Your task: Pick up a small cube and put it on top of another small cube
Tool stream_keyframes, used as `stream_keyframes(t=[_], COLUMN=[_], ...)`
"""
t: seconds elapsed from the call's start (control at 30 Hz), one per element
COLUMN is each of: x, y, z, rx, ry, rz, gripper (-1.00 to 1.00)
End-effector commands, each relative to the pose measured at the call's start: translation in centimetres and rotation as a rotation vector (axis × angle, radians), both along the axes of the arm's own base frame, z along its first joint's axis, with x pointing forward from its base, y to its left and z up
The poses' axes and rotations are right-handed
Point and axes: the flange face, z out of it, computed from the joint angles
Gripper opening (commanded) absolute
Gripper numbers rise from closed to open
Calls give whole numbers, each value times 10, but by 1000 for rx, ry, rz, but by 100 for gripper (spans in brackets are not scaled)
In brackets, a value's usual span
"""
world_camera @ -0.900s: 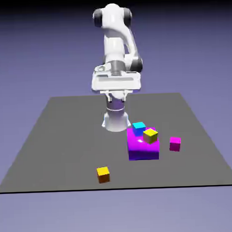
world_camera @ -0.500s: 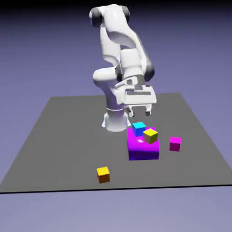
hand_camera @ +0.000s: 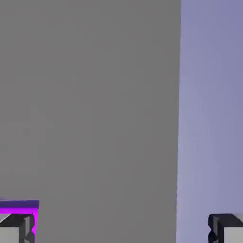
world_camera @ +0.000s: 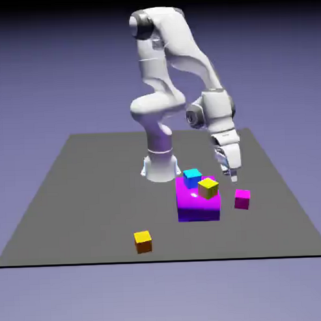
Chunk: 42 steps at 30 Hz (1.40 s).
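Note:
The small magenta-pink cube (world_camera: 242, 199) rests on the grey table (world_camera: 92, 191), just to the exterior view's right of the large purple-magenta block (world_camera: 198, 204). My gripper (world_camera: 231, 175) hangs above the table, a little behind and above that small cube, pointing down at a tilt. It is open and holds nothing. In the hand view the two fingertips (hand_camera: 17, 228) stand far apart at the bottom edge, around my gripper (hand_camera: 121, 231). A magenta patch (hand_camera: 20, 208) peeks out behind the left tip; I cannot tell which magenta thing it belongs to.
A yellow cube (world_camera: 208, 187) sits on the large block and a cyan cube (world_camera: 192, 177) stands at its back. An orange cube (world_camera: 143, 241) lies near the front edge. The hand view shows the table's edge (hand_camera: 179, 118) with backdrop beyond.
The arm has swung from above its base toward the exterior view's right and come down, bringing the gripper from over the large block to near the small magenta cube.

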Motion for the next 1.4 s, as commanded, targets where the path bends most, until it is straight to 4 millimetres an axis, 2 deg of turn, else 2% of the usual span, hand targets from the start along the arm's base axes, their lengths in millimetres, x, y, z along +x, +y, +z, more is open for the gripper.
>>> stream_keyframes(t=[0.0, 0.27, 0.5, 0.53, 0.77, 0.8, 0.83, 1.03, 1.1, 1.13, 1.17, 1.37], x=[-5, -50, -96, -96, -95, -95, -95, -95, -96, -84, -70, 10], y=[7, 56, 88, 88, 87, 87, 87, 88, 88, 91, 85, 40], z=[-6, -54, -95, -95, -165, -165, -165, -102, -95, -90, -87, -72], rx=[-21, -173, -287, -287, -287, -287, -287, -288, -287, -260, -247, -165], ry=[7, 65, 117, 117, 117, 117, 117, 116, 117, 102, 107, 133], rz=[62, 565, 1000, 1000, 1000, 1000, 1000, 1000, 1000, 915, 830, 322], gripper=[0, 0, 0, 0, 0, -100, -100, -100, -100, -100, -100, -100])
